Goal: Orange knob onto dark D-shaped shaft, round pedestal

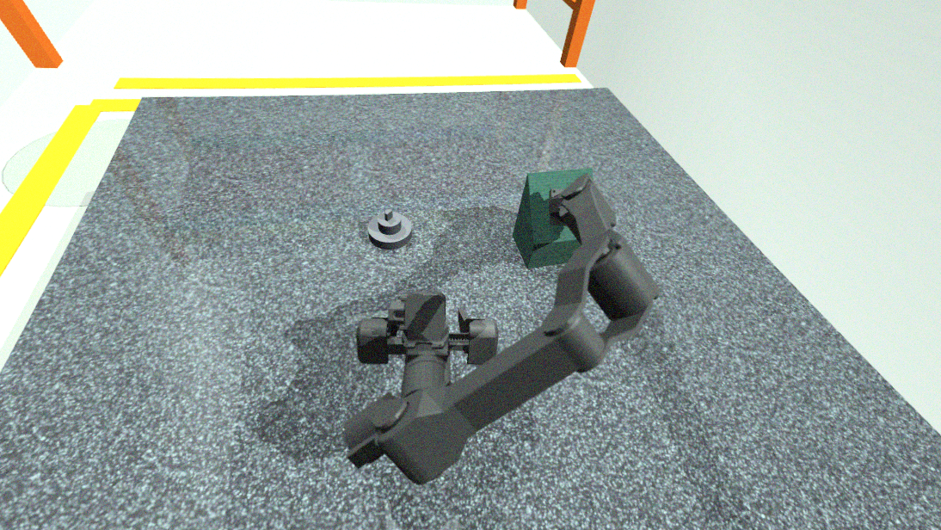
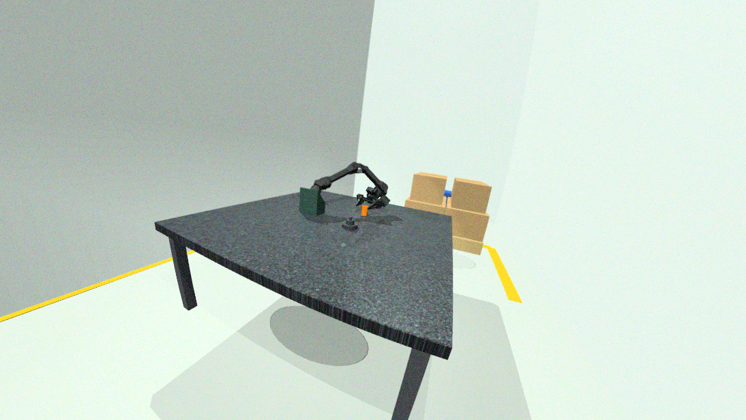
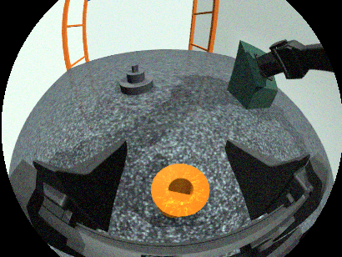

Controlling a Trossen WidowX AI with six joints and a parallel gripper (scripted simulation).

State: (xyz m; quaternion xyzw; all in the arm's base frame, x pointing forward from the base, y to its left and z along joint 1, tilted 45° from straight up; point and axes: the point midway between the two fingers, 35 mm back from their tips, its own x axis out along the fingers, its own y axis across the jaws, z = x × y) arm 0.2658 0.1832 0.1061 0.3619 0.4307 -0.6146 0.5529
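Observation:
The orange knob (image 2: 364, 211) (image 3: 160, 196) stands upright on the table, its D-shaped hole facing up. In the wrist view the hole's flat side is at the bottom, slightly slanted. The knob is hidden under the arm in the top view. My gripper (image 2: 365, 204) (image 3: 178, 145) is open wide above the knob, with one finger on either side and a gap to each. The round dark pedestal (image 1: 378, 237) (image 2: 349, 226) (image 3: 136, 87) stands apart from the knob, its bare shaft (image 1: 387, 214) (image 3: 134, 68) pointing up. The shaft's flat side cannot be made out.
A dark green angular block (image 1: 534, 227) (image 2: 309, 202) (image 3: 244, 85) stands by the arm's base, right of the pedestal in the top view. The arm crosses above the speckled table (image 1: 197, 342) (image 2: 323, 260). Cardboard boxes (image 2: 470, 203) are beyond the table.

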